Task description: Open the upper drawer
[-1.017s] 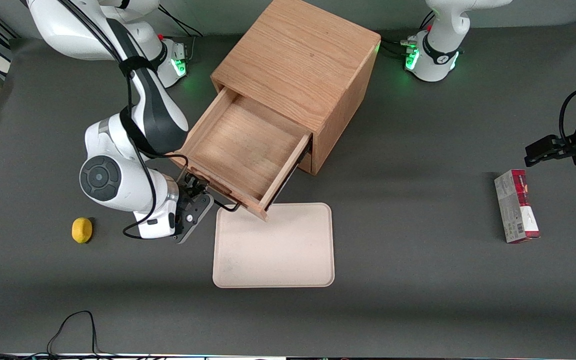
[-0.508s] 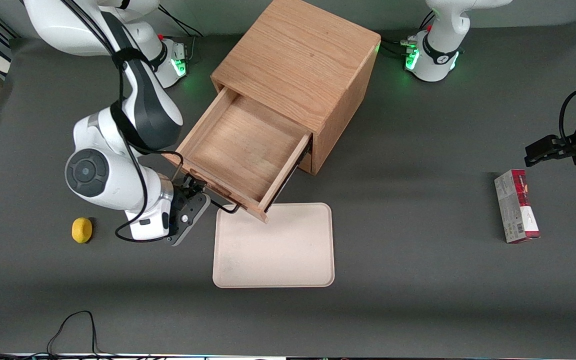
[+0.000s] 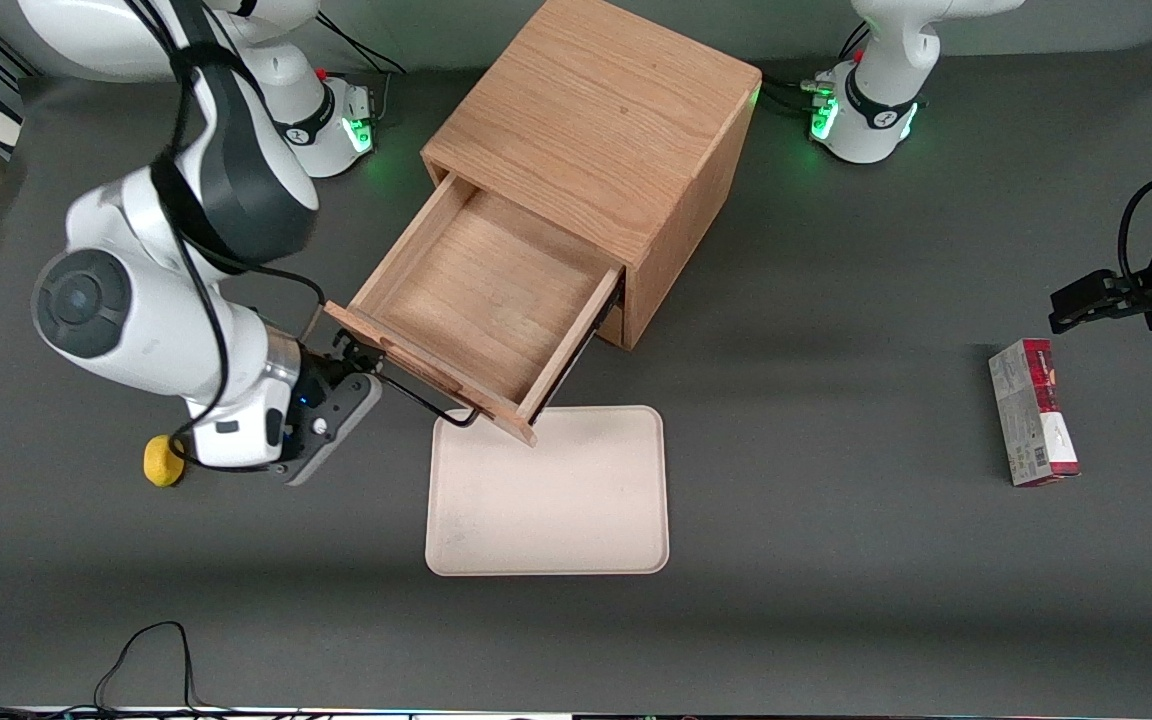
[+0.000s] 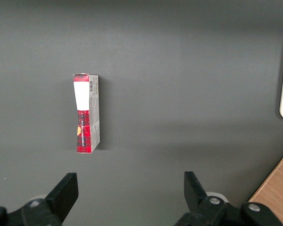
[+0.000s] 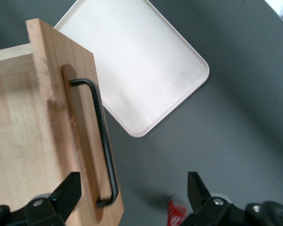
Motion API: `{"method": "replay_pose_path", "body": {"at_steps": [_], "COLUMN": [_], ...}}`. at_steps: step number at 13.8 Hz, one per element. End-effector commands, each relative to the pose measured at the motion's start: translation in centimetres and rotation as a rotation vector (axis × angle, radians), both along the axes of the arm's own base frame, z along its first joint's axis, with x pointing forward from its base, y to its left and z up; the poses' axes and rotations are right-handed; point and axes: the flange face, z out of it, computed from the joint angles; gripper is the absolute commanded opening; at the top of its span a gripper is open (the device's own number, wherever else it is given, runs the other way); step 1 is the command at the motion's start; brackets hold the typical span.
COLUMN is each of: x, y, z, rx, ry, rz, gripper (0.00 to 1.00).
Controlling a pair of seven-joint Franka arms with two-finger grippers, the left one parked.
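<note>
Tool (image 3: 361, 362) off handle (image 5: 101, 136), agape.

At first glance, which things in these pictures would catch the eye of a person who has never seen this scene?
The upper drawer of the wooden cabinet stands pulled far out, its tray bare, its front corner over the pale tray. The gripper hangs open beside the black bar handle, gripping nothing. A yellow lemon lies toward the working arm's end, a red and white box toward the parked arm's.
</note>
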Motion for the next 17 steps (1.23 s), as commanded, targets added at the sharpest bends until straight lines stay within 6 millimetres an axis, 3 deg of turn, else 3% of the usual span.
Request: {"method": "replay_pose_path", "body": {"at_steps": [1,4,8,10,13,17], "x": [-1.8,-2.6,-3.2,-3.3,-4.2,-6.2], "y": [-3.4,-7.5,-10.5,-14.8,-20.0,-23.5], "z": [4.4,6.3,8.6,9.4,9.7,9.5], "rx": [-0.022,-0.106,-0.233,-0.226,-0.184,-0.141], "ry": [0.019,0.051,-0.012,-0.016,-0.052,-0.103], "rz": [-0.143,-0.306,-0.530,-0.633,-0.714,-0.768], "gripper": [1.00,1.00,1.00,1.00,1.00,1.00]}}
